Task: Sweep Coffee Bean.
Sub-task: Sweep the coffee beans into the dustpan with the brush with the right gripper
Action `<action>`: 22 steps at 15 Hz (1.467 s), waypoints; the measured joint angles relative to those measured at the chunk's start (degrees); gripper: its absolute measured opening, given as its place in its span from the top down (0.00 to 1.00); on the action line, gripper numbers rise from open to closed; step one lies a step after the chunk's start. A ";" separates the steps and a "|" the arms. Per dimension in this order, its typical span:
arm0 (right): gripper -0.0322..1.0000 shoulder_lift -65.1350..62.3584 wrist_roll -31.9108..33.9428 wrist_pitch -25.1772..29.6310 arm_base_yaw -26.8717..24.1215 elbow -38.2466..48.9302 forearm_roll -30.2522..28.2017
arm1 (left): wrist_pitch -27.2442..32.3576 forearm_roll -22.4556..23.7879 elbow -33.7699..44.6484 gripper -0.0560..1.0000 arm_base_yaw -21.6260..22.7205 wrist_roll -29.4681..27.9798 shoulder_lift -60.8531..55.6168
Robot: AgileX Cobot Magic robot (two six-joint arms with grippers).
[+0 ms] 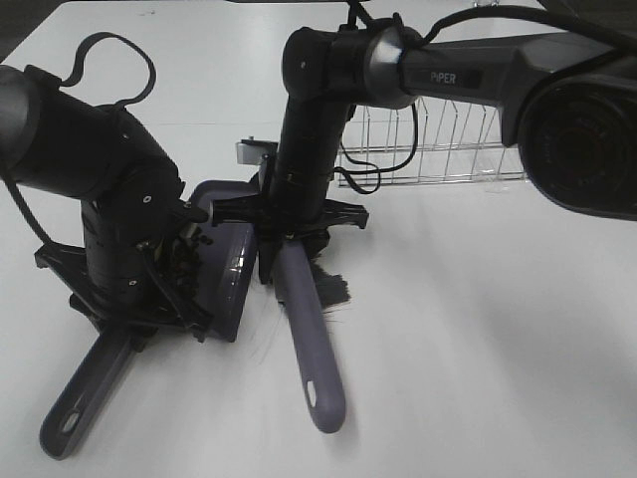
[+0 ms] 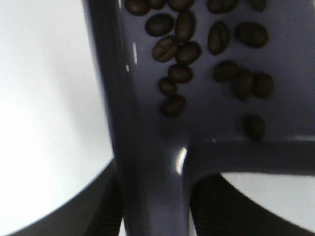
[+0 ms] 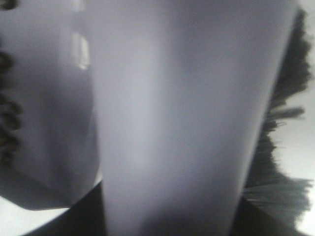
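Note:
The purple dustpan [image 1: 227,274] rests on the white table, its handle pointing to the front left. My left gripper [image 1: 124,317] is shut on that handle [image 2: 152,196]. Coffee beans [image 1: 185,261] lie inside the pan, and the left wrist view shows them close up [image 2: 179,49]. My right gripper [image 1: 289,231] is shut on the purple brush handle [image 1: 311,344], which fills the right wrist view [image 3: 182,118]. The black bristles [image 1: 334,289] touch the table just right of the pan's mouth. The right wrist view shows the bristles [image 3: 280,147], the pan wall [image 3: 44,123] and a few beans [image 3: 7,132].
A clear wire rack [image 1: 428,149] stands at the back right, behind the right arm. The white table [image 1: 478,339] stretches to the front and right. The two arms stand close together over the pan.

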 joint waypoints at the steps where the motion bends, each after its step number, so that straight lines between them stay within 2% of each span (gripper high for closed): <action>1: 0.69 0.34 -0.57 -0.52 0.46 0.00 0.86 | 0.46 -0.11 0.06 0.61 0.23 -0.52 0.00; 4: 0.69 0.86 -3.27 -1.66 -0.17 -0.69 5.67 | 1.32 -0.06 0.17 0.61 0.86 -1.55 0.00; 7: 0.69 1.03 -4.64 -3.21 0.86 -4.87 11.80 | 0.23 0.52 0.17 0.61 0.63 -0.63 0.00; 9: 0.69 1.20 -4.98 -1.95 1.15 -7.39 11.80 | 0.23 0.52 0.17 0.61 0.63 -0.63 0.00; 13: 0.69 1.83 -5.21 -0.40 0.97 -15.64 9.85 | -0.06 0.57 0.17 0.61 0.63 -0.34 0.00; 14: 0.69 1.83 -5.33 0.11 1.09 -19.65 7.05 | -0.34 0.63 0.17 0.61 0.57 -0.23 0.00; 15: 0.69 1.83 -5.21 0.11 1.09 -21.03 5.79 | -0.46 0.74 0.17 0.61 0.57 -0.17 0.00; 17: 0.69 1.78 -4.13 0.06 1.15 -24.58 -0.40 | -1.09 0.74 0.17 0.61 0.52 0.00 0.00; 20: 0.69 0.92 -3.21 0.23 1.03 -24.92 -7.73 | -1.60 0.80 0.11 0.61 0.52 0.23 0.00; 22: 0.69 -1.60 -3.50 0.23 -0.17 -22.98 -9.05 | -1.72 0.74 0.06 0.61 0.52 0.23 0.00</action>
